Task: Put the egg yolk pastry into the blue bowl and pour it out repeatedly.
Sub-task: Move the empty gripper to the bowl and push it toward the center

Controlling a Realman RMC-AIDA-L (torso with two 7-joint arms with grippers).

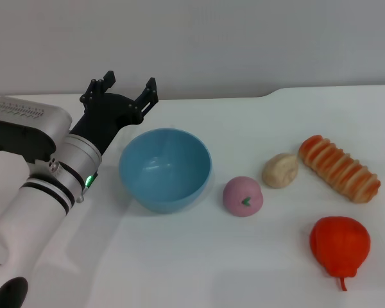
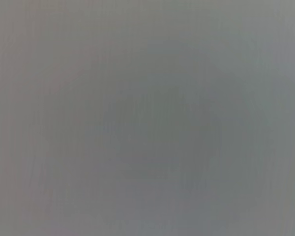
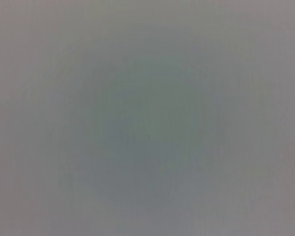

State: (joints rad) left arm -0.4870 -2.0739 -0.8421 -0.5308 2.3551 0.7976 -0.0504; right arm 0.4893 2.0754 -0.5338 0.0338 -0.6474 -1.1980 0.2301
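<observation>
1. Head view, nearest: red pear-like fruit (image 1: 339, 244) at 4 o'clock on the white table (image 1: 179, 263).
2. Next back: pink bun (image 1: 243, 196) with a green mark, just right of the blue bowl (image 1: 165, 168); bowl upright near centre, nothing inside.
3. Pastry (image 1: 280, 170) at 3 o'clock of the bowl, beyond the bun, just beside the striped bread (image 1: 339, 168).
4. Farthest: left gripper (image 1: 129, 86) at 11 o'clock of the bowl, fingers spread, gripping nothing, above the table's far edge.
5. Both wrist views: plain grey blur only; right gripper unseen.
</observation>
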